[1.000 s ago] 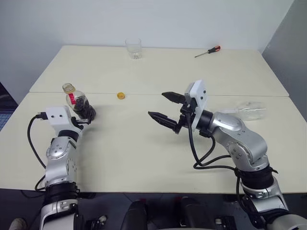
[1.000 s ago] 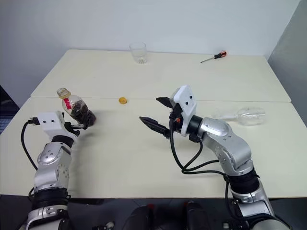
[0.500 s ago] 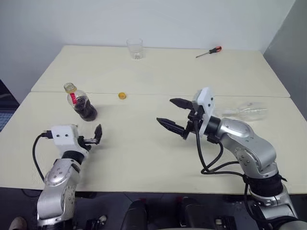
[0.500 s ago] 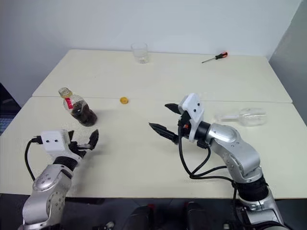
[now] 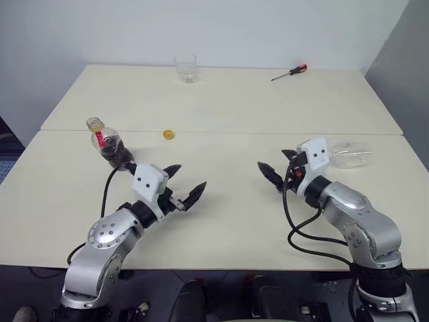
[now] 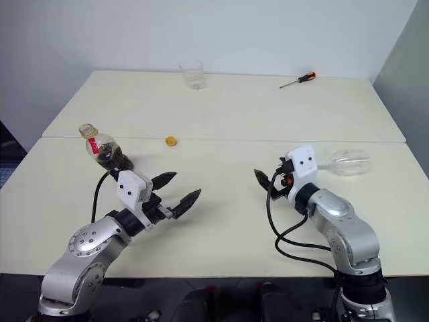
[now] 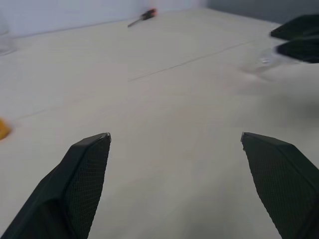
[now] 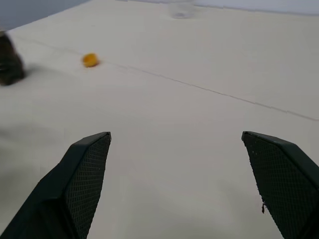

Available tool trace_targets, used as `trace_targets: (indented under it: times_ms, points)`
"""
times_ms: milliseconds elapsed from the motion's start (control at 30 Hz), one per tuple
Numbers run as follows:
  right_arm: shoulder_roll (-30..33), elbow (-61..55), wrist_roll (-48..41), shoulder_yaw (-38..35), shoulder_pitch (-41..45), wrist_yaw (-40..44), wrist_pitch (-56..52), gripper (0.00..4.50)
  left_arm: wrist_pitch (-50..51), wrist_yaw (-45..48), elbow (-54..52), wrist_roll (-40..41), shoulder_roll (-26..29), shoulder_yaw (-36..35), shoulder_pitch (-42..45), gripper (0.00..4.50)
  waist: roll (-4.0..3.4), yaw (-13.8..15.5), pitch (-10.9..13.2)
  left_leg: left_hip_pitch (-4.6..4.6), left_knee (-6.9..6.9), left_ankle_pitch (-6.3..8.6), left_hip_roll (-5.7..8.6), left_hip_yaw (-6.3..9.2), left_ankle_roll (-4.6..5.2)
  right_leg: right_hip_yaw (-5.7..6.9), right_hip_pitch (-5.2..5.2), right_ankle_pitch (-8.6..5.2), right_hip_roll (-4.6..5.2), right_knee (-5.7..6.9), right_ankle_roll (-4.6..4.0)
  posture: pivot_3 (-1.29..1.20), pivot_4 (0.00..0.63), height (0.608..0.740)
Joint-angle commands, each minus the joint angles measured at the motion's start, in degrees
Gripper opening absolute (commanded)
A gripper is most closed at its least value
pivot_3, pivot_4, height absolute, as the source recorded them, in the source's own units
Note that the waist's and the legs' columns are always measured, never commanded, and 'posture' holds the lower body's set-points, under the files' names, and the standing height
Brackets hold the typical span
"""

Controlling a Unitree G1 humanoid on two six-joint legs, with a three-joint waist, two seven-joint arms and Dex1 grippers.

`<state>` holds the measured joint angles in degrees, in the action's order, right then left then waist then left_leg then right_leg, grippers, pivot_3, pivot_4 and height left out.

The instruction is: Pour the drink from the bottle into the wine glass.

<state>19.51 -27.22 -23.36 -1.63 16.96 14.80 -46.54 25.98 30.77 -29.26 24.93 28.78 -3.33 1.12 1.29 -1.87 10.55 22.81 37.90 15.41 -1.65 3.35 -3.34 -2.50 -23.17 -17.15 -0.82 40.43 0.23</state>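
The bottle [image 5: 109, 141], clear with a red label and dark drink [image 5: 119, 154] in its round body, stands at the left of the table. The wine glass [image 5: 350, 153] lies on its side at the right of the table. My left gripper [image 5: 188, 180] is open and empty above the table's middle, to the right of the bottle and apart from it. Just left of the wine glass, my right gripper [image 5: 276, 164] hangs open with nothing between its fingers. In the left wrist view the glass [image 7: 262, 60] lies beyond the right gripper's fingers [image 7: 298, 38].
A small yellow cap [image 5: 168, 134] lies on the seam between the two tabletops. A short clear tumbler [image 5: 186, 68] stands at the far edge, and a red-handled screwdriver [image 5: 290, 72] lies at the far right. The table's front edge [image 5: 221, 267] is close to both arms.
My left gripper has drawn back from the bottle and swung right toward the table's middle, turning inward. My right gripper has moved right toward the lying glass and sunk lower. The bottle has stayed put.
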Motion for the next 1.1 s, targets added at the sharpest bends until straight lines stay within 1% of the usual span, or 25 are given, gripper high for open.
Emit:
trace_targets:
  times_ms: [33, 200, 300, 400, 533, 633, 700, 900, 1100]
  points:
    - [-3.2, -1.5, -0.9, -7.5, -0.4, -6.6, -3.2, 4.50, -0.3, 6.7, -0.8, 4.5, 1.5, 0.5, 1.0, 4.47, 0.00, 0.0, 0.0, 0.00, -0.02, 0.00, 0.00, -0.01, 0.00, -0.01, 0.00, 0.00, -0.01, 0.00, -0.01, 0.00, 0.150, 0.740]
    - [-8.6, -3.7, -2.9, -15.1, -1.5, -13.1, -6.6, 4.50, -1.4, 13.3, 0.9, 6.0, 3.3, 1.5, 2.5, 4.47, -0.01, 0.0, 0.0, 0.00, -0.02, 0.00, 0.01, -0.03, 0.00, -0.02, -0.01, -0.01, -0.03, 0.00, -0.01, 0.00, 0.150, 0.740]
    - [-11.6, -4.6, -4.5, -18.5, -1.9, -15.9, -7.8, 4.50, -2.4, 15.3, 2.8, 5.2, 3.2, 2.1, 3.6, 4.47, -0.02, 0.0, 0.0, 0.00, -0.02, 0.00, 0.01, -0.04, 0.01, -0.04, -0.01, -0.01, -0.05, 0.00, 0.00, 0.00, 0.150, 0.740]
    - [-16.3, -4.8, -7.5, -22.7, -1.3, -19.9, -8.8, 4.50, -3.4, 16.8, 4.1, 4.9, 2.9, 2.6, 4.3, 4.47, -0.03, 0.0, 0.0, 0.00, -0.03, 0.00, 0.01, -0.04, 0.01, -0.03, -0.01, -0.01, -0.07, -0.01, -0.01, 0.00, 0.150, 0.740]
    - [-20.9, -1.9, -11.8, -27.0, 1.2, -23.6, -8.3, 4.50, -4.1, 17.9, 4.8, 4.9, 2.9, 2.8, 4.3, 4.47, -0.04, 0.0, 0.0, -0.01, -0.03, 0.01, -0.01, -0.08, 0.01, -0.07, -0.03, -0.01, -0.07, 0.00, -0.01, 0.00, 0.150, 0.740]
    - [-24.7, 4.1, -15.9, -31.7, 4.7, -26.4, -5.1, 4.50, -4.7, 18.3, 5.3, 4.8, 2.7, 2.8, 4.6, 4.47, -0.05, 0.0, 0.0, -0.02, -0.03, 0.01, -0.01, -0.07, 0.01, -0.06, -0.03, -0.01, -0.08, 0.00, -0.01, 0.00, 0.150, 0.740]
    - [-25.4, 7.8, -17.1, -33.5, 6.6, -27.1, -2.3, 4.50, -4.9, 18.4, 5.7, 4.5, 2.5, 3.0, 5.1, 4.47, -0.07, 0.0, 0.0, -0.02, -0.03, 0.01, 0.00, -0.07, 0.02, -0.05, -0.03, -0.01, -0.09, 0.01, -0.01, 0.00, 0.150, 0.740]
    - [-24.5, 17.0, -21.0, -37.5, 12.1, -29.0, 5.3, 4.50, -4.9, 18.5, 6.7, 4.3, 2.2, 3.3, 6.4, 4.47, -0.09, -0.1, 0.0, 0.01, -0.02, 0.01, 0.01, -0.12, 0.02, -0.08, -0.04, -0.01, -0.10, 0.01, -0.01, 0.00, 0.150, 0.740]
    - [-23.9, 22.6, -24.2, -39.6, 15.5, -31.3, 11.5, 4.50, -4.3, 18.4, 7.1, 4.4, 2.1, 3.3, 7.6, 4.47, -0.12, -0.1, 0.0, 0.01, -0.04, 0.01, 0.00, -0.12, 0.03, -0.07, -0.04, -0.01, -0.09, 0.01, -0.02, 0.00, 0.150, 0.740]
